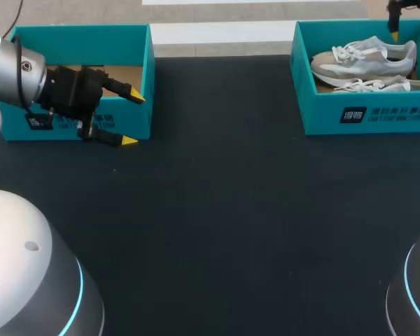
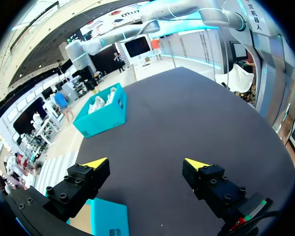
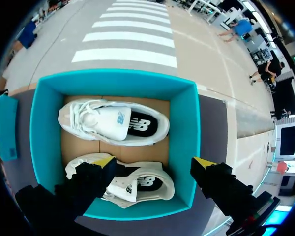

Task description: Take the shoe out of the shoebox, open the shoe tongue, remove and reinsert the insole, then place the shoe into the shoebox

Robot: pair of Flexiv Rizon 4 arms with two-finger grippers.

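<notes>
Sneakers (image 3: 113, 123), pale grey and white, sit in your teal cardboard shoebox (image 3: 44, 128) under the released right end effector (image 3: 153, 161); the left end effector (image 2: 145, 161) is released too.

Open teal box (image 1: 70, 42) with cardboard floor sits just under the left jaws; black table (image 1: 217, 210) stretches ahead of them.

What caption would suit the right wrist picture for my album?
The open right gripper hovers above two pale shoes lying in a teal shoebox.
</notes>
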